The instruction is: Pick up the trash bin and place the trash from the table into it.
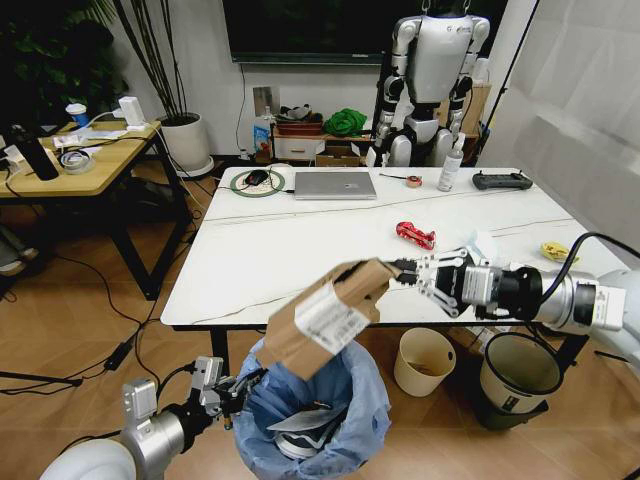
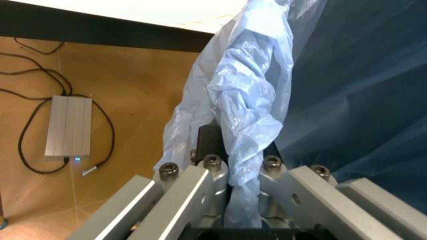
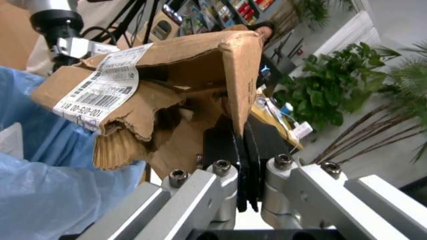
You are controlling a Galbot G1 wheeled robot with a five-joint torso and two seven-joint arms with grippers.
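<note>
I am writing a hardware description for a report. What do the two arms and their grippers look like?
Both arms have smooth silver-grey round shells. The right arm has black collar rings and a black cable looping from it. The right gripper has silver links and black fingers. The left gripper is silver with black parts; its wrist view shows flat aluminium bars joined by dark hex-socket bolts.

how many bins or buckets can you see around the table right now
3: the blue-bagged trash bin held by the left gripper at the table's near edge, plus a cream bucket and a dark bin under its right side.
</note>
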